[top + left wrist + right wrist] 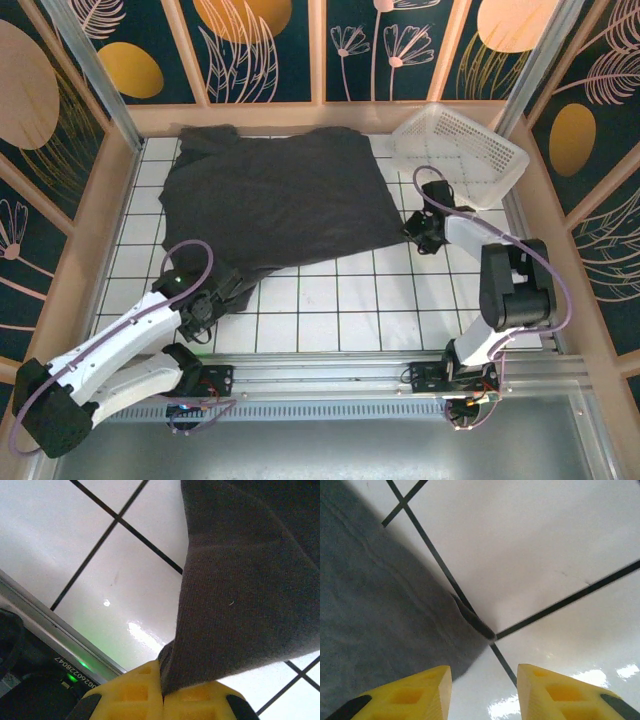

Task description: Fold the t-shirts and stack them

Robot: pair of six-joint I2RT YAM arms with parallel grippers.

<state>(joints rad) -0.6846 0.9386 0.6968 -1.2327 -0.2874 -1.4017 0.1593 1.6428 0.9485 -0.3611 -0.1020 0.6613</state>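
Early stage, nothing folded yet as far as I can see. One dark t-shirt (280, 195) lies spread over the far-left part of the tiled table (340, 310). It's mostly flat, with some bunching at its far-left edge near the back wall. Can't tell whether a second shirt sits under it. No folded pile anywhere. White mesh basket (455, 150) is in the far right corner, just beside the shirt, and looks to hold no cloth.

My left pincer (162, 692) is pressed together on the near-left corner of the cloth. In the left wrist view the fabric runs straight into the seam between the two yellow fingers (130, 692) and looks raised off the tiles there.

My right pincer (484, 692) is spread with nothing between the fingers. It hovers low over the shirt's near-right corner (472, 620), which lies flat on a tile line. From above, that pincer sits at the shirt's right edge, between cloth and basket.

My read: this is the set-up for the first fold, with one corner gripped and the other not yet. Left to do: close the right on its corner, carry the near hem over, finish the folds, then stack. So basically the whole task remains.
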